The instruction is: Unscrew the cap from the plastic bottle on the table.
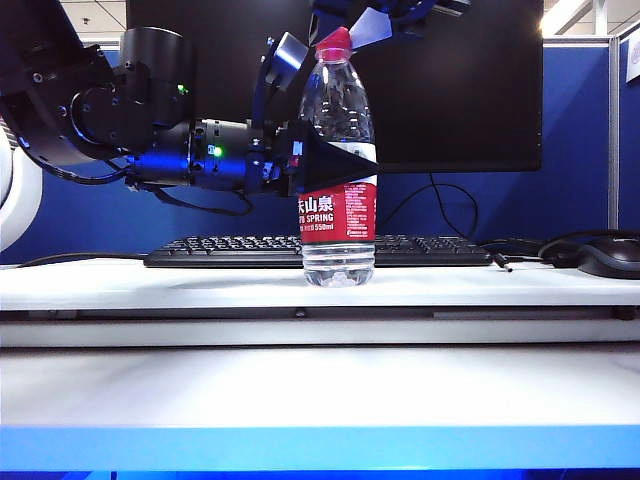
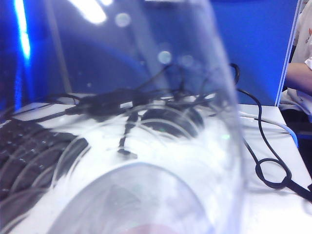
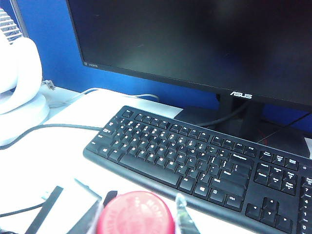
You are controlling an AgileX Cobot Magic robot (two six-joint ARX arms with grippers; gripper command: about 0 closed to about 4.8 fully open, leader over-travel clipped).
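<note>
Right now the long white flat surface (image 1: 150,285) carries the clear ribbed plastic bottle (image 1: 338,200) upright in front of a black keyboard (image 1: 220,250), the left pincer (image 1: 335,165) pinching its body at the upper part of the red-and-white label. Above, the right pincer (image 3: 139,212) sits around the small red ribbed cap (image 1: 334,42); whether its fingers (image 3: 184,214) actually bite I cannot tell. Good unscrewing probably needs a firm, centred squeeze on the ribs before twisting, the left steadying the bottle.
</note>
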